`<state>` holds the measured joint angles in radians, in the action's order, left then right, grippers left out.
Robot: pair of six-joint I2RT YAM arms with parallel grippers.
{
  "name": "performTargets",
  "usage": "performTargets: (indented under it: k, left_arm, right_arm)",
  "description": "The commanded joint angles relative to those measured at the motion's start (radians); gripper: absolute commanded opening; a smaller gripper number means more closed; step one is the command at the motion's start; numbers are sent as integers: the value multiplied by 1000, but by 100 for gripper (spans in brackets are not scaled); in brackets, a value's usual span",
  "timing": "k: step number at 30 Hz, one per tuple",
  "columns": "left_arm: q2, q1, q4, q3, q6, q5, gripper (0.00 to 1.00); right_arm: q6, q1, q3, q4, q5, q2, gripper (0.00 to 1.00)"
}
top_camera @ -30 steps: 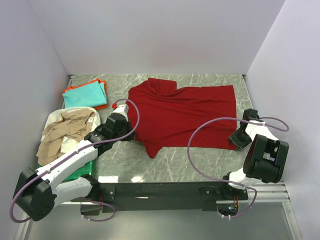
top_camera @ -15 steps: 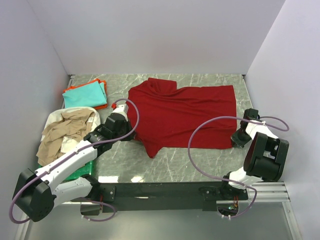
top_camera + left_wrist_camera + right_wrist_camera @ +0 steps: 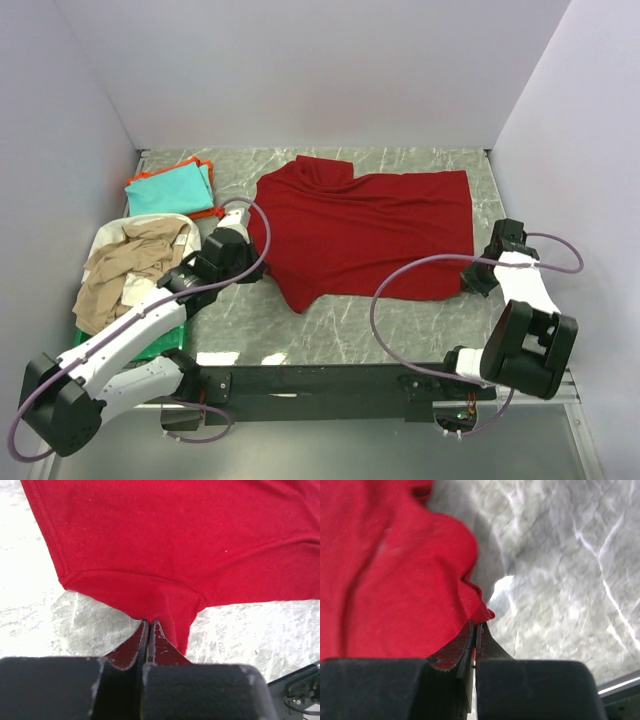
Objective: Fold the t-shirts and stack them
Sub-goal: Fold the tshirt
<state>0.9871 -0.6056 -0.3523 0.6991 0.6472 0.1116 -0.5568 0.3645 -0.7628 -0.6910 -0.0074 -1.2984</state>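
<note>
Left gripper [image 3: 150, 630] was clamped shut on the red shirt [image 3: 370, 230], biting a pinch of cloth at the shirt's 9 o'clock edge. Right gripper [image 3: 475, 630] was closed too, jaws together on the shirt's corner at its 4 o'clock. I saw the red shirt lying spread mostly flat mid-table, on the marble table [image 3: 400, 320], bunched and wrinkled toward its 11 o'clock end. Teal shirt [image 3: 170, 188] lay folded on top of an orange shirt [image 3: 205, 212] at the table's 10 o'clock, near the red one, not touching as far as I could tell. Beige shirt [image 3: 125, 265] was crumpled over a white shirt [image 3: 183, 228] at 9 o'clock. Green tray [image 3: 165, 338] edge showed just under that pile at 8 o'clock, partly hidden by the left arm.
</note>
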Motion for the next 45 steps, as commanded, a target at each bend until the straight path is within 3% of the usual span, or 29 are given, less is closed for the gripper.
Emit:
performTargets:
  k: [1, 19, 34, 39, 45]
  left_arm:
    - [-54, -8, -39, 62, 11, 28, 1]
    - [-240, -62, -203, 57, 97, 79, 1]
    - [-364, -163, -261, 23, 218, 109, 1]
    - [-308, -164, -128, -3, 190, 89, 1]
    - [-159, -163, -59, 62, 118, 177, 1]
  right_arm:
    - [-9, -6, 13, -74, -57, 86, 0]
    - [12, -7, 7, -326, -155, 370, 0]
    - [14, -7, 42, -335, -192, 459, 0]
    - [15, -9, 39, -289, -192, 447, 0]
    - [-14, -7, 48, -134, -227, 423, 0]
